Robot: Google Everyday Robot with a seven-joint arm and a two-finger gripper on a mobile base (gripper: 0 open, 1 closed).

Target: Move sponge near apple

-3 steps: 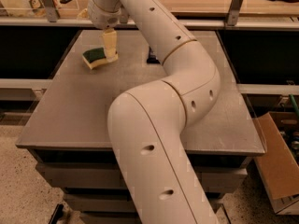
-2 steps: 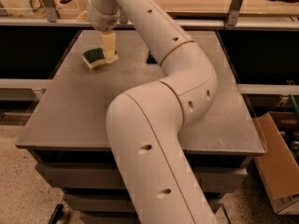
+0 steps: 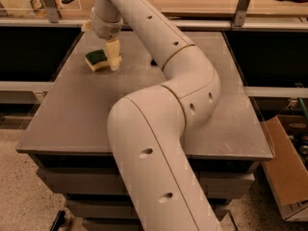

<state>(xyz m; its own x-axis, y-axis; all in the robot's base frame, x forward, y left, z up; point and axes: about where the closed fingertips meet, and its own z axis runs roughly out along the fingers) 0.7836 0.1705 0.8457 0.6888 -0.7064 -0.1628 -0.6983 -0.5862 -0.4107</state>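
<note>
The sponge (image 3: 96, 60), dark green on top with pale yellow foam below, lies on the grey table (image 3: 72, 114) in the far left part. My gripper (image 3: 112, 60) hangs from the wrist at the far left and reaches down right beside the sponge, on its right side, touching or nearly touching it. The apple is not in view. My large white arm (image 3: 159, 129) crosses the middle of the table and hides part of it.
A small dark object (image 3: 153, 62) peeks out behind the arm near the table's middle back. A shelf rail with metal posts (image 3: 50, 4) runs along the back. A cardboard box (image 3: 288, 172) stands on the floor at the right.
The gripper has come down slightly beside the sponge. The sponge has stayed in place.
</note>
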